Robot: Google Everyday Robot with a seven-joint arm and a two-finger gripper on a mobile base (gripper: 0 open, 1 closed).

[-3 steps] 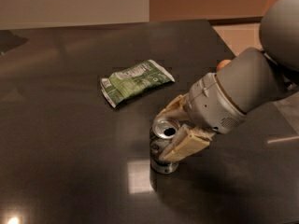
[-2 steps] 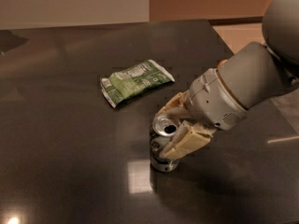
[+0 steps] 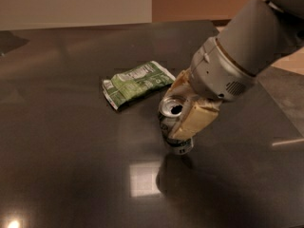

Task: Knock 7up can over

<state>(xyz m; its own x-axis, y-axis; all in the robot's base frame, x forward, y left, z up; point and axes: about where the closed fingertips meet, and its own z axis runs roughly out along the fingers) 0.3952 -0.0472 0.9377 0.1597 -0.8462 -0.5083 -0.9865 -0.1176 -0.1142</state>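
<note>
The 7up can [image 3: 167,123], silver with a white-and-green label and an open shiny top, is near the middle of the dark table [image 3: 71,165]. It leans with its top toward the left. My gripper [image 3: 179,112] reaches in from the upper right and holds the can. One tan finger [image 3: 191,121] lies along the can's right side. The other finger [image 3: 178,83] sits behind the can.
A flat green snack bag [image 3: 137,82] lies on the table just behind and left of the can. The table's right edge [image 3: 280,113] runs close to the arm, with lighter floor beyond it. A bright light reflection shows on the table in front of the can.
The gripper and the can have shifted upward and slightly right in the view. The can now leans more than before. The snack bag has not moved.
</note>
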